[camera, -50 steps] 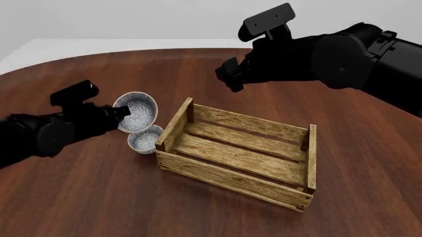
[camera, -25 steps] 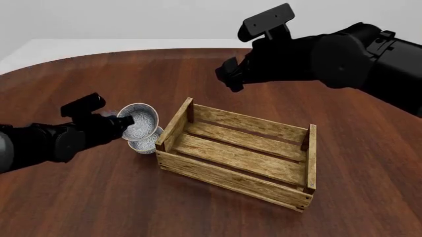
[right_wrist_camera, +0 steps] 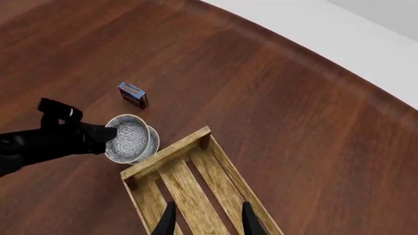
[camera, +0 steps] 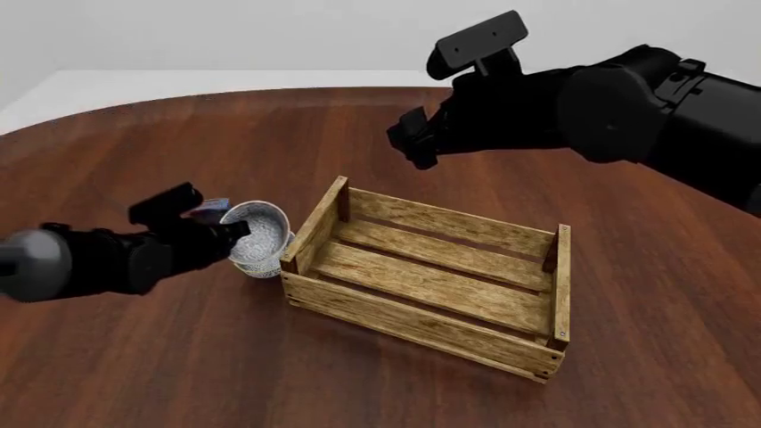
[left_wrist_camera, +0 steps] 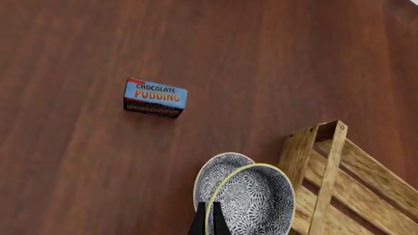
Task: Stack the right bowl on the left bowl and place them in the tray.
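My left gripper (camera: 238, 234) is shut on the rim of a grey patterned bowl (camera: 262, 230), held tilted just above the second bowl (camera: 253, 265), which stands on the table against the tray's left end. In the left wrist view the held bowl (left_wrist_camera: 258, 198) overlaps the lower bowl (left_wrist_camera: 220, 172), with my left gripper (left_wrist_camera: 209, 221) pinching its rim. Whether the two bowls touch I cannot tell. The light-wood slatted tray (camera: 416, 308) lies at the table's middle with nothing in it. My right gripper (camera: 411, 147) hangs open high above the tray's far side, holding nothing.
A small chocolate pudding box (left_wrist_camera: 154, 98) lies on the dark wood table beyond the bowls, mostly hidden behind my left arm in the front view. The right wrist view shows the pudding box (right_wrist_camera: 132, 94), the bowls (right_wrist_camera: 127, 138) and the tray's left end (right_wrist_camera: 166, 155).
My left gripper has come down and to the right with the bowl, bringing it from well above the other bowl to just over it. The right arm has hardly moved.
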`<state>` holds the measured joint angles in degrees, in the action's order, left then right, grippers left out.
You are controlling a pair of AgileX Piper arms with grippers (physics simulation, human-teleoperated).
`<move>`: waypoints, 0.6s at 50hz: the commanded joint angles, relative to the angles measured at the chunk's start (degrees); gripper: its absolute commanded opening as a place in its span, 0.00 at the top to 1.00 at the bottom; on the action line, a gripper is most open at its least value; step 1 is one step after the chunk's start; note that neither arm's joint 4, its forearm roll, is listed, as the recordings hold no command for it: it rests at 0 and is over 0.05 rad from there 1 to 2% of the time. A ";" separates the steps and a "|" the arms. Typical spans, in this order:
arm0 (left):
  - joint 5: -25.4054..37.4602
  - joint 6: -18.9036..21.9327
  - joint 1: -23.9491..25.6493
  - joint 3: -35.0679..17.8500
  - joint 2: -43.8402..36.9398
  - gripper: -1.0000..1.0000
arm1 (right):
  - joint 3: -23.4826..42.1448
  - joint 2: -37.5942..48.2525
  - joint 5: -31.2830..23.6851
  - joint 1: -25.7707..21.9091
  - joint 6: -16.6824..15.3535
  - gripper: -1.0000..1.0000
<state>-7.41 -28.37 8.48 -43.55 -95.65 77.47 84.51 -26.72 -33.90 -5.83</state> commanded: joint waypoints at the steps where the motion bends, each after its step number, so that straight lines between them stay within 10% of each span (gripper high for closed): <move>1: -1.75 -0.43 1.17 -2.12 -4.67 1.00 | -0.39 -0.57 0.07 -0.30 0.01 0.00; 21: -2.46 -1.42 2.18 -1.35 -4.57 1.00 | -0.30 -0.50 0.01 -0.32 0.11 0.00; 22: -2.53 -1.39 1.93 -1.53 -4.75 0.00 | -0.33 -0.46 0.03 -0.32 0.06 0.00; 30: -2.71 -2.14 2.71 -0.97 -4.21 0.00 | -0.33 -0.42 0.05 -0.30 0.07 0.00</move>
<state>-10.26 -30.50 9.62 -43.12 -98.66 77.23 84.60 -26.59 -34.11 -5.71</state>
